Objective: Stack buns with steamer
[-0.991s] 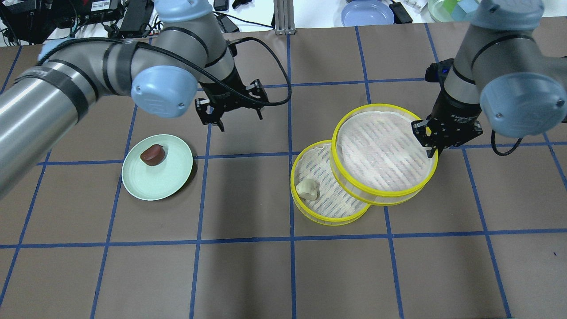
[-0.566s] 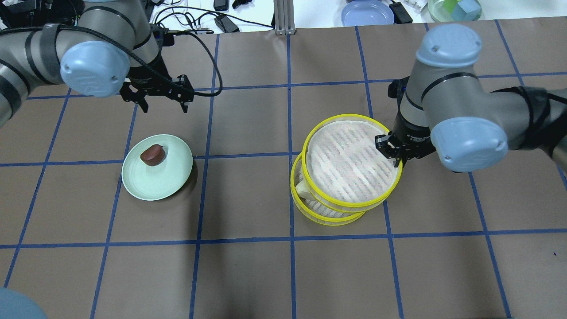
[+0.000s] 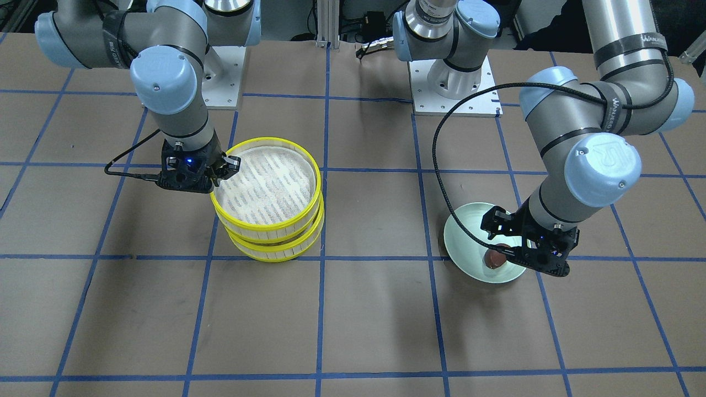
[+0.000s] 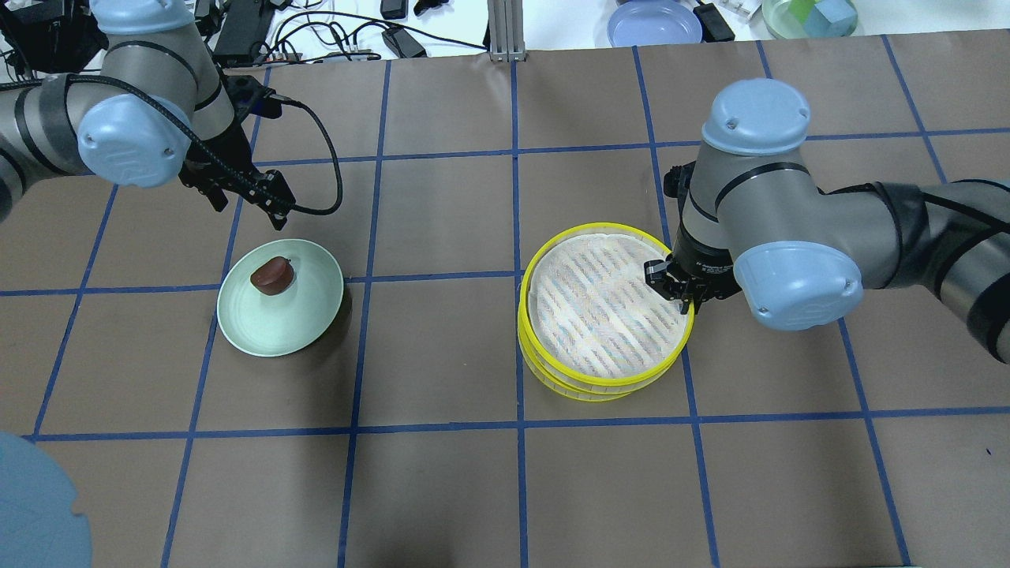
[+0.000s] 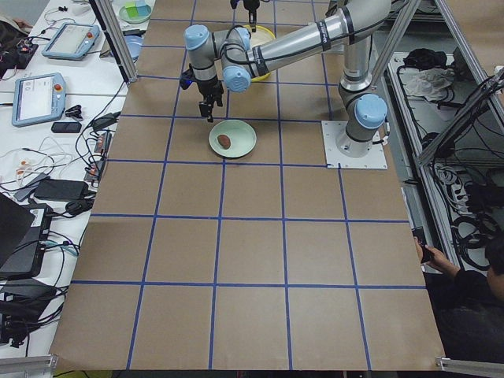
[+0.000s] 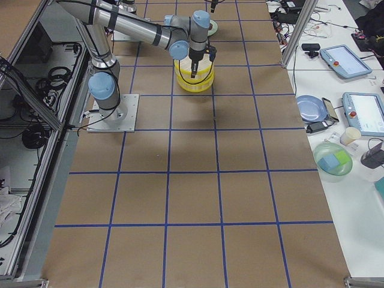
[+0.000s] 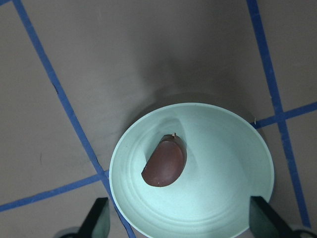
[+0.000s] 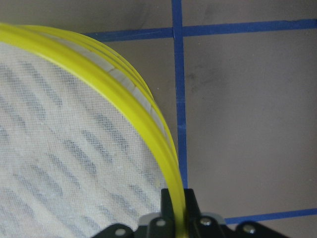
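Observation:
The dark reddish-brown bun (image 4: 272,274) lies on a pale green plate (image 4: 292,323) at the left. My left gripper (image 4: 248,201) is open and empty above it. The left wrist view shows the bun (image 7: 165,162) on the plate (image 7: 223,173) between the spread fingertips (image 7: 99,220). Two yellow-rimmed steamer trays are right of centre. My right gripper (image 4: 680,296) is shut on the right rim of the upper tray (image 4: 604,308), which is held just above the lower tray (image 3: 276,251). The right wrist view shows the rim (image 8: 148,119) pinched. The cream-white bun is hidden under the upper tray.
A blue plate (image 4: 653,22), a green bowl with blocks (image 4: 809,16), cables and an aluminium post (image 4: 505,28) lie beyond the table's far edge. Brown paper with blue tape lines covers the table (image 4: 442,489).
My right arm moved the upper tray left and over the lower tray, covering the cream-white bun. My left arm swung left to the plate, gripper still open.

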Robot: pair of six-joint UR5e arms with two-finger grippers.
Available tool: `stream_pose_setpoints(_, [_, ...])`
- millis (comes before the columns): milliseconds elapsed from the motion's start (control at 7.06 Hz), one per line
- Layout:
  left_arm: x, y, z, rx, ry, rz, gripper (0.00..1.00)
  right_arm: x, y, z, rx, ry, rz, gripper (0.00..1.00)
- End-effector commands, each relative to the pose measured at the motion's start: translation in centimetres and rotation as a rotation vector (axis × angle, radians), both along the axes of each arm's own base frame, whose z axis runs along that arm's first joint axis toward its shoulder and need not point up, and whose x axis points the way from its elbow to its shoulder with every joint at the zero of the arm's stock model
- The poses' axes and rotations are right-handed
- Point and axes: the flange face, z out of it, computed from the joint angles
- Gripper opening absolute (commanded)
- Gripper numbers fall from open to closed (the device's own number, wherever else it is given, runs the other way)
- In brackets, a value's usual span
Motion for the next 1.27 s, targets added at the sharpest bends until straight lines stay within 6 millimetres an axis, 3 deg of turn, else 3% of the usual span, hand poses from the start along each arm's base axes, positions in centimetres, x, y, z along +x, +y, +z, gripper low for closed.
stream_pose_setpoints(0, [1.2, 0.9, -5.5, 0.029, 0.022, -0.154, 0.98, 0.1, -0.3, -0.6, 0.012, -0.001, -0.001, 0.00])
stream_pose_setpoints(142, [2.6, 0.8, -7.1, 0.051, 0.044, -0.139, 0.98, 0.1, -0.6, -0.3, 0.004, -0.001, -0.002, 0.00])
stream_pose_setpoints(425, [2.7, 0.6, -9.3, 0.082, 0.097, -0.123, 0.98, 0.3, -1.7, -0.9, 0.009, 0.007, -0.052, 0.00])
stream_pose_setpoints(708, [2.8, 0.9, -10.5, 0.109, 0.106, -0.115, 0.89, 1.3, -1.6, -1.8, 0.024, 0.017, -0.024, 0.00])
stream_pose_setpoints(850, [2.7, 1.2, -11.2, 0.124, 0.107, -0.119, 0.65, 1.6, -1.5, -1.8, 0.025, 0.023, -0.015, 0.00])
stream_pose_setpoints(991, [2.8, 1.1, -11.2, 0.124, 0.100, -0.116, 0.03, 1.7, -1.5, -1.8, 0.026, 0.022, -0.011, 0.00])
stream_pose_setpoints(1133, [2.8, 1.0, -11.2, 0.125, 0.098, -0.110, 0.00, 1.7, -1.4, -1.5, 0.023, 0.019, 0.016, 0.00])
